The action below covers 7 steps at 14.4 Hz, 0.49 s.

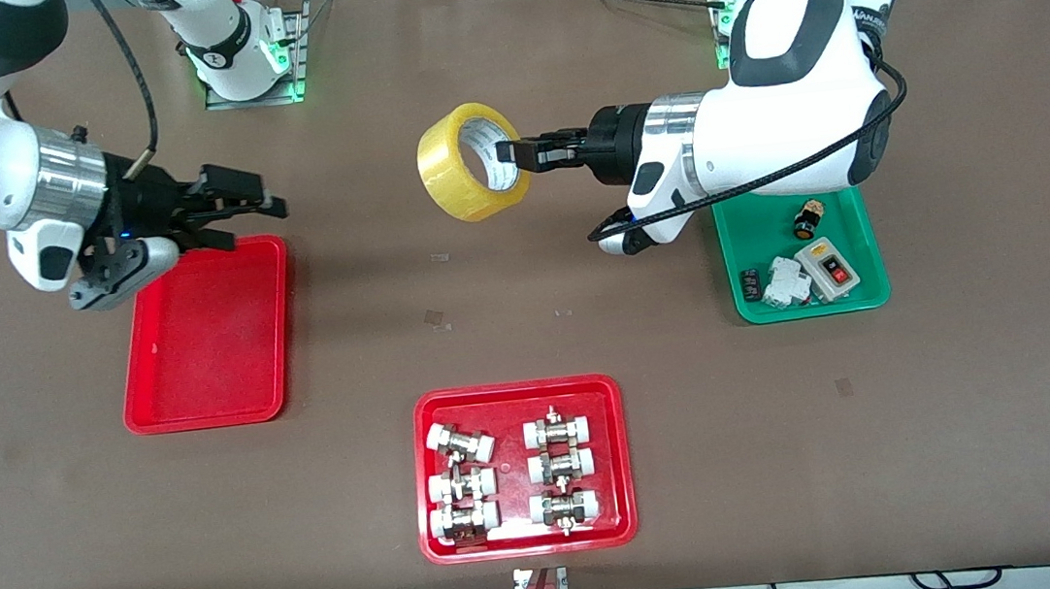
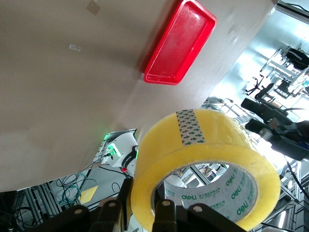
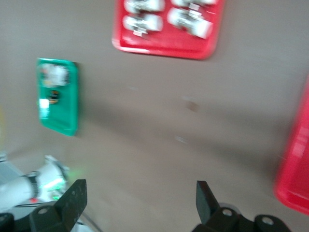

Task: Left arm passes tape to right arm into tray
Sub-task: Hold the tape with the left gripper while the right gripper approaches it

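Note:
The yellow tape (image 1: pixel 449 174) hangs in the air over the middle of the table, held by my left gripper (image 1: pixel 510 155), which is shut on its wall with one finger inside the core. In the left wrist view the tape (image 2: pixel 203 145) fills the space at the gripper (image 2: pixel 142 208). My right gripper (image 1: pixel 248 211) is open and empty over the edge of the plain red tray (image 1: pixel 208 338) that lies farthest from the front camera, a good gap away from the tape. The tray also shows in the left wrist view (image 2: pixel 178 43) and the right wrist view (image 3: pixel 297 174). The right gripper (image 3: pixel 140 193) has its jaws wide apart.
A red tray with white-capped metal fittings (image 1: pixel 516 395) lies nearest the front camera; it also shows in the right wrist view (image 3: pixel 164 43). A green tray (image 1: pixel 761 309) with small electrical parts lies under the left arm, toward that arm's end of the table.

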{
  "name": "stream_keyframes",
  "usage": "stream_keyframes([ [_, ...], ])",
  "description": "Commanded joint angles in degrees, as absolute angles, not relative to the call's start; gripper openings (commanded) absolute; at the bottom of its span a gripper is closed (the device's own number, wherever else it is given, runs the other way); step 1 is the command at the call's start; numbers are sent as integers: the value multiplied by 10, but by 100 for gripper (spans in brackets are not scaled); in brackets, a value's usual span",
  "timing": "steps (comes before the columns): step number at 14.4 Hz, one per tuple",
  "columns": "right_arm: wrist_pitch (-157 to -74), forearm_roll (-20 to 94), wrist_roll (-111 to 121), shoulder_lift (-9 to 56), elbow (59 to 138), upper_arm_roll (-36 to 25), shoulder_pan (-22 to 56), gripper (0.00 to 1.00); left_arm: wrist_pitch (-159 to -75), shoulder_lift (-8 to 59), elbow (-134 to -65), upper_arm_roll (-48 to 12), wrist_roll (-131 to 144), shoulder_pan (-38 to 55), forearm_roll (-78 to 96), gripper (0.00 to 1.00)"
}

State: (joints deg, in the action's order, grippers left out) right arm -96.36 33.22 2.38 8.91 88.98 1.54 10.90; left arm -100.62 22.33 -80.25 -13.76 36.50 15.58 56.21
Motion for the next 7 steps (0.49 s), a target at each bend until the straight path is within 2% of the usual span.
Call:
stream_keyframes([
  [1,-953,397,2,127,813,10,120,100,-1000,227,-786,-136,374,155,576,0],
  [4,-955,411,-73,127,788,10,147,100,-999,228,-786,-136,373,156,576,0],
  [7,-1003,411,-174,127,781,10,198,100,-999,227,-786,-136,373,154,576,0],
])
